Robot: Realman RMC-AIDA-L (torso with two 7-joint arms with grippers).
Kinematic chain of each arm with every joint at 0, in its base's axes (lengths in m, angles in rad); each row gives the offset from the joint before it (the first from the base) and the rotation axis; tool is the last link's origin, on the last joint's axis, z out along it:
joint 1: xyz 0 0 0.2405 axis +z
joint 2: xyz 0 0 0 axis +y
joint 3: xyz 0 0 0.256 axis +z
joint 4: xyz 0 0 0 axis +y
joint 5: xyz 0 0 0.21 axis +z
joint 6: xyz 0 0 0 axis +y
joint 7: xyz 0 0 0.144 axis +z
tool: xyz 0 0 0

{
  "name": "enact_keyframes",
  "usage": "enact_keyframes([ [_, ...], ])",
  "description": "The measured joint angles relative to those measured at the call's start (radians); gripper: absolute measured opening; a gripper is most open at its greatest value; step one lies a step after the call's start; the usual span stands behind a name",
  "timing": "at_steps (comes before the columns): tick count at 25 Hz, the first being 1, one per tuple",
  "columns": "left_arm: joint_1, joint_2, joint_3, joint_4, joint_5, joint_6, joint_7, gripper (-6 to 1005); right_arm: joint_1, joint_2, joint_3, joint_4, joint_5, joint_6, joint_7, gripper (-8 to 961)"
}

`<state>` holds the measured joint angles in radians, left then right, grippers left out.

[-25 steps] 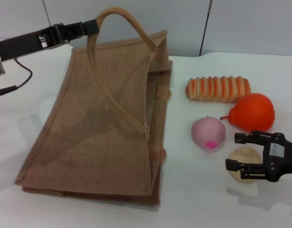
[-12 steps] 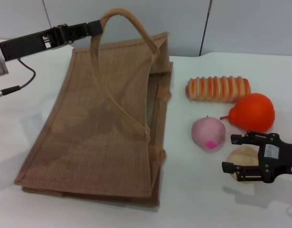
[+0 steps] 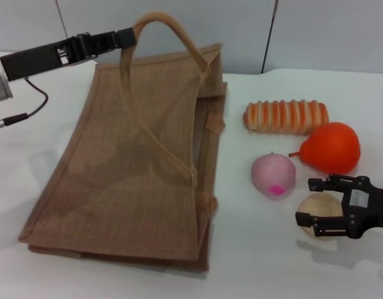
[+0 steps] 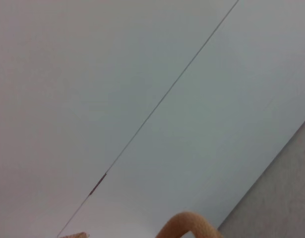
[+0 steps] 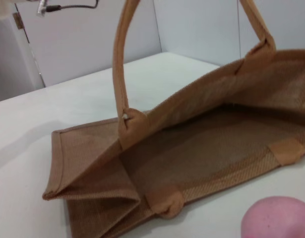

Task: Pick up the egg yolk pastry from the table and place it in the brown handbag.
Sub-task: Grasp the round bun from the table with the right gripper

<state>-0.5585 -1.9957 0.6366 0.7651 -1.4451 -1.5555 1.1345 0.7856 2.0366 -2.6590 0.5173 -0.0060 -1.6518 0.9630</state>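
From the head camera, the brown handbag (image 3: 135, 168) fills the left half of the frame, its top handle (image 3: 163, 28) pinched and lifted by the left gripper (image 3: 126, 36) at upper left. At lower right the right gripper (image 3: 311, 202) has its fingers spread above the egg yolk pastry (image 3: 321, 213) on the white table (image 3: 253, 255), below a pink ball (image 3: 273, 174), an orange fruit (image 3: 332, 147) and a striped roll (image 3: 286, 116).

The left wrist camera shows only a handle curve (image 4: 189, 225) at the bottom edge, against the wall.

The right wrist camera looks into the bag's open mouth (image 5: 202, 148), with the pink ball (image 5: 276, 218) at lower right.
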Motion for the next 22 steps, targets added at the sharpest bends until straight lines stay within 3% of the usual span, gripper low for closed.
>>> enact_keyframes([
  [12, 0.000, 0.001, 0.002, 0.000, 0.006, 0.000, -0.005, 111, 0.065, -0.001, -0.002, 0.125, -0.058, -0.061, 0.085, 890],
  [22, 0.000, 0.002, 0.002, 0.000, 0.006, 0.000, -0.002, 110, 0.111, 0.006, 0.008, 0.130, -0.137, 0.048, 0.140, 889],
])
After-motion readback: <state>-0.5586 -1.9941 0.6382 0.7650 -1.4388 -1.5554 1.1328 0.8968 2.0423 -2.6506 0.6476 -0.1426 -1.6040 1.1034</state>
